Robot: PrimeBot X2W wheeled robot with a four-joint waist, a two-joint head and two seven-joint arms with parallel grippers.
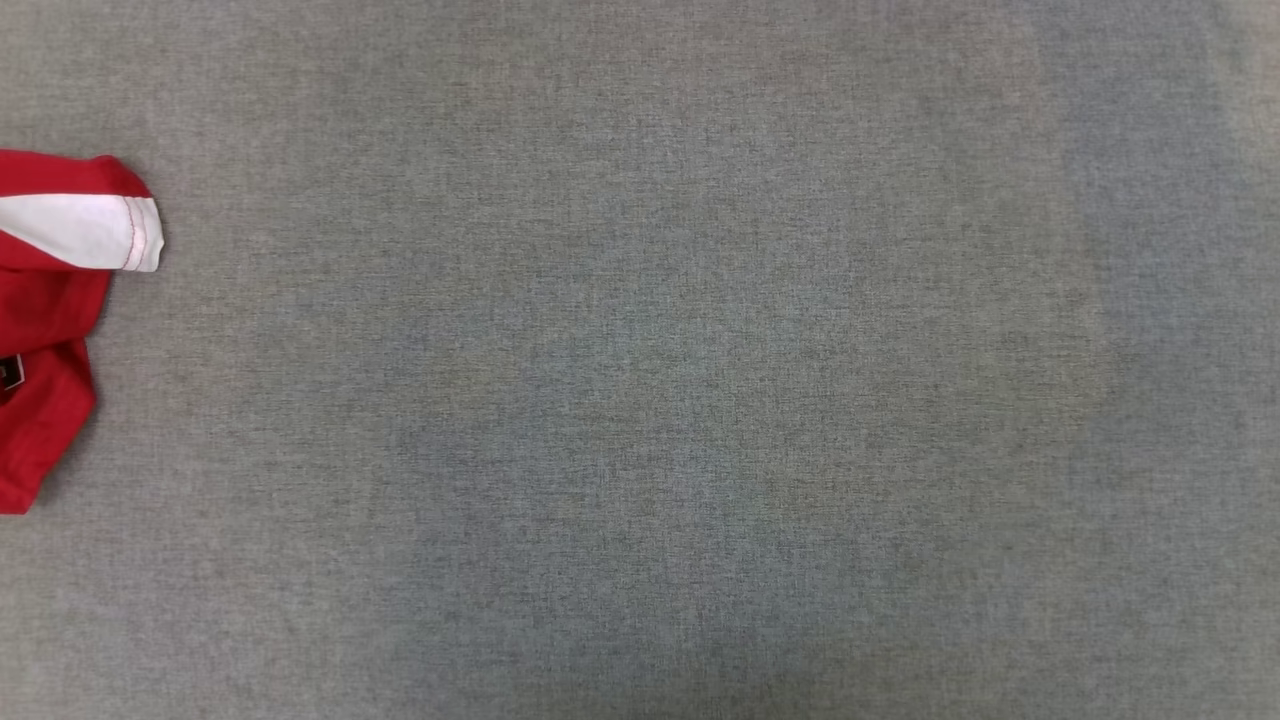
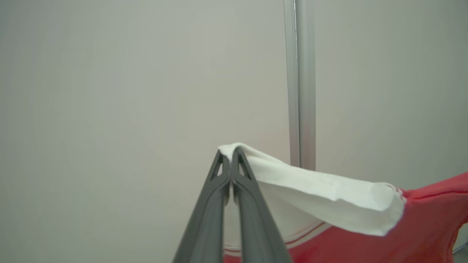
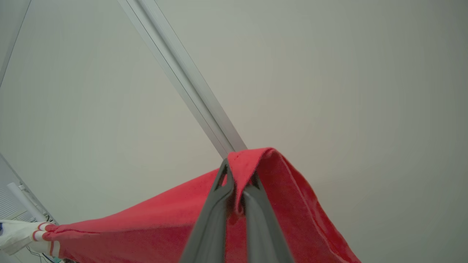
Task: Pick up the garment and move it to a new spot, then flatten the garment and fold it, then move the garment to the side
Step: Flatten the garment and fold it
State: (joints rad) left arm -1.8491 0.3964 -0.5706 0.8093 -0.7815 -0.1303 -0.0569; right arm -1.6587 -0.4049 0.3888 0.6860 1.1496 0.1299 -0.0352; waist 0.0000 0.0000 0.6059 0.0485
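Observation:
The garment is red with white sleeve panels. In the head view another red garment (image 1: 45, 330) lies at the left edge, on the grey table (image 1: 650, 400), with a white sleeve end and a small dark label. My left gripper (image 2: 229, 155) is shut on a white fold of the garment (image 2: 321, 197), held up against a pale wall. My right gripper (image 3: 239, 171) is shut on a red edge of the garment (image 3: 153, 223), which stretches away to the lower left toward the white sleeve.
A pale wall with an aluminium strip (image 2: 301, 80) lies behind the left gripper. A slanted aluminium strip (image 3: 182, 76) crosses the wall behind the right gripper. The grey cloth-covered table spreads across the head view.

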